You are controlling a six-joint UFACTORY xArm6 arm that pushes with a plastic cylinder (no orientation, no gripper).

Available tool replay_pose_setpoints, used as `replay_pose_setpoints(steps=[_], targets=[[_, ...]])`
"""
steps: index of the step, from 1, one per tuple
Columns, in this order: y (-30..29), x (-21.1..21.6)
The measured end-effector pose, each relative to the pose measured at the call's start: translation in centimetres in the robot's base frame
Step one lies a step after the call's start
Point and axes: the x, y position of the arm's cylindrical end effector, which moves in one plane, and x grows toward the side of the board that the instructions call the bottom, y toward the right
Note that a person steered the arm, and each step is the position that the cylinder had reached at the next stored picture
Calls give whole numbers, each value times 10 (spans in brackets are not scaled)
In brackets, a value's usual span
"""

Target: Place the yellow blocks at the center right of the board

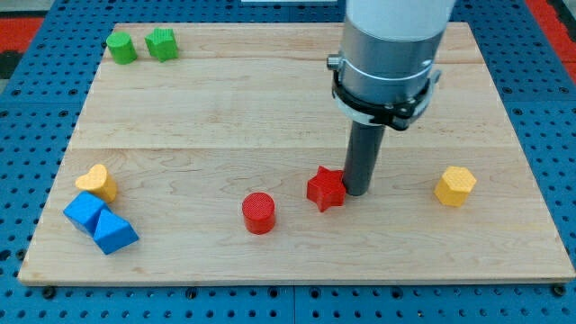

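Note:
A yellow hexagonal block (pixel 454 185) lies at the view's right, a little below the board's middle height. A yellow heart-shaped block (pixel 97 182) lies at the lower left, touching the blue blocks below it. My tip (pixel 355 192) is near the board's lower middle, right against the right side of a red star block (pixel 326 188). The tip is well to the left of the yellow hexagon and far to the right of the yellow heart.
A red cylinder (pixel 258 212) stands left of the red star. A blue cube (pixel 85 212) and a blue wedge-like block (pixel 114 232) sit at the lower left corner. A green cylinder (pixel 121 47) and a green star-like block (pixel 162 43) sit at the top left.

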Motion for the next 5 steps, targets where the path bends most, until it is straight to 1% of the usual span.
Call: replay_pose_setpoints(steps=[2, 3, 4, 5], targets=[[-36, -8], [-50, 5], [-47, -8], [-69, -54]])
